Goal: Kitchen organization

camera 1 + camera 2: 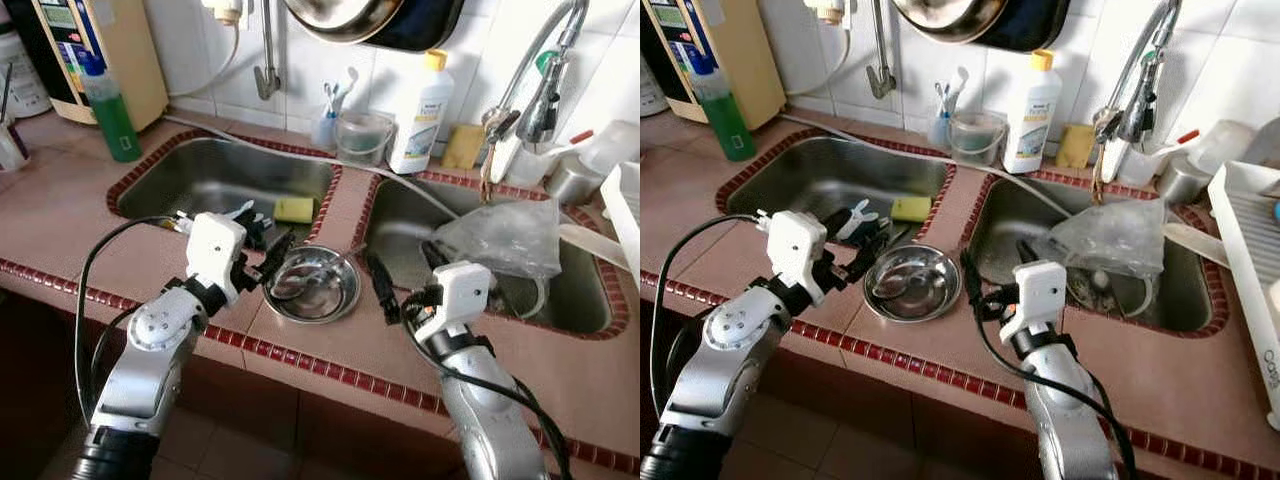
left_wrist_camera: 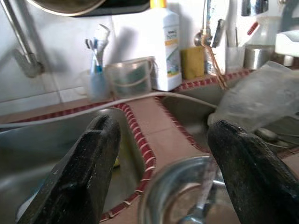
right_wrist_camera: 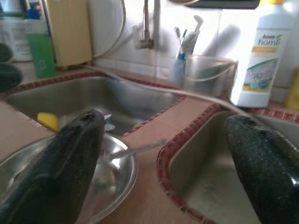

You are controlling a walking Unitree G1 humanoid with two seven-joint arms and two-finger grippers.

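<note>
steel bowl [image 1: 312,285] set on bench [image 1: 60,215] strip between left sink [image 1: 225,180] and right sink [image 1: 500,265]. sponge [image 1: 294,209] lain in left sink. plastic bag [image 1: 495,238] lain in right sink. detergent bottle [image 1: 418,115] stood behind, by wall.

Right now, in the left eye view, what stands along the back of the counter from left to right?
Green bottle → toothbrush cup → clear plastic tub → white detergent bottle → yellow sponge → faucet.
</note>
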